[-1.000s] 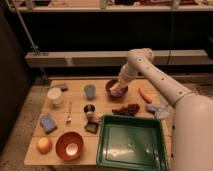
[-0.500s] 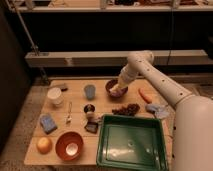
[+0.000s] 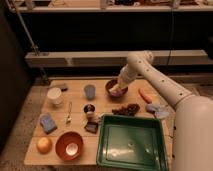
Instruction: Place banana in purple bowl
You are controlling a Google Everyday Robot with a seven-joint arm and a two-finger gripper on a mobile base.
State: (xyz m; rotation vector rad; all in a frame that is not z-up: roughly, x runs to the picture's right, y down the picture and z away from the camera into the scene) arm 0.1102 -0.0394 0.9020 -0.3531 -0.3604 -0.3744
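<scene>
The white arm's hand (image 3: pixel 118 88) has hardly moved since the earlier frames and still sits at the rim of the small round dark purple bowl (image 3: pixel 111 85), at 12 o'clock of the wooden bench (image 3: pixel 107 102). The pale yellow elongated thing at that bowl is the hand's finger. Whether the hand grips the banana cannot be told. Unchanged since before: small orange carrot (image 3: pixel 145 95) at 3 o'clock of the bowl, blue-grey cup (image 3: pixel 89 91) at 9 o'clock, green rectangular tray (image 3: pixel 131 142) at 6 o'clock.
</scene>
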